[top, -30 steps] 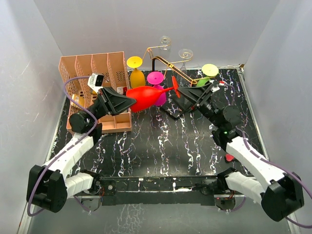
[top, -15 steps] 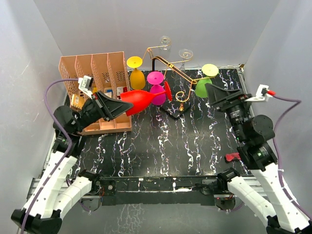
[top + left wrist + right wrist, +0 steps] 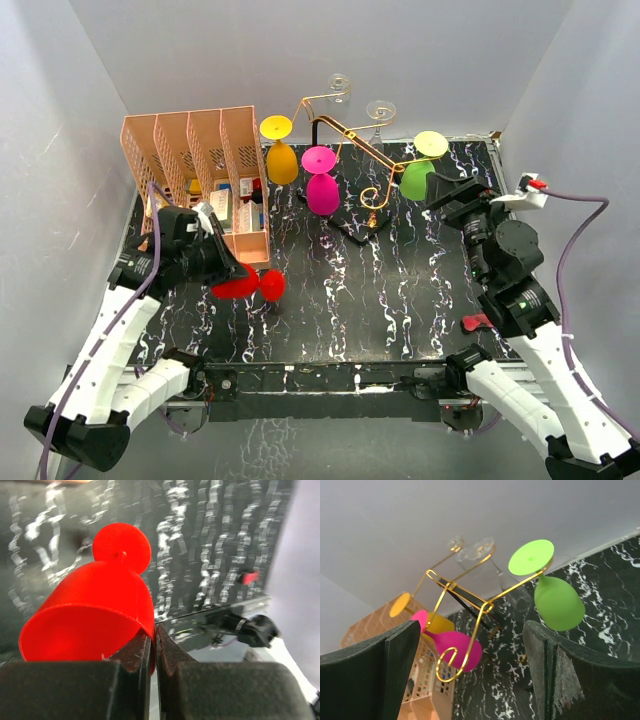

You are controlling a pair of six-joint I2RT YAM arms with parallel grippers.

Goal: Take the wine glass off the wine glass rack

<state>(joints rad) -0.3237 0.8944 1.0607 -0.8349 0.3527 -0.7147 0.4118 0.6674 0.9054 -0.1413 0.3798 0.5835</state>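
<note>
The left claw [image 3: 154, 636] pinches the rim of the red wine glass [image 3: 95, 610]. In the top view the glass's foot points to 3 o'clock. The glass is off the wine glass rack [image 3: 352, 140] and low at the desk [image 3: 400, 290]; contact cannot be told. The peach organiser [image 3: 190, 150] has its near corner just at 12 o'clock of the glass, and bare desk runs toward 3 o'clock. The right claw [image 3: 475, 645] is spread, with the rack at its 10 o'clock and the green glass [image 3: 559, 602] near it.
</note>
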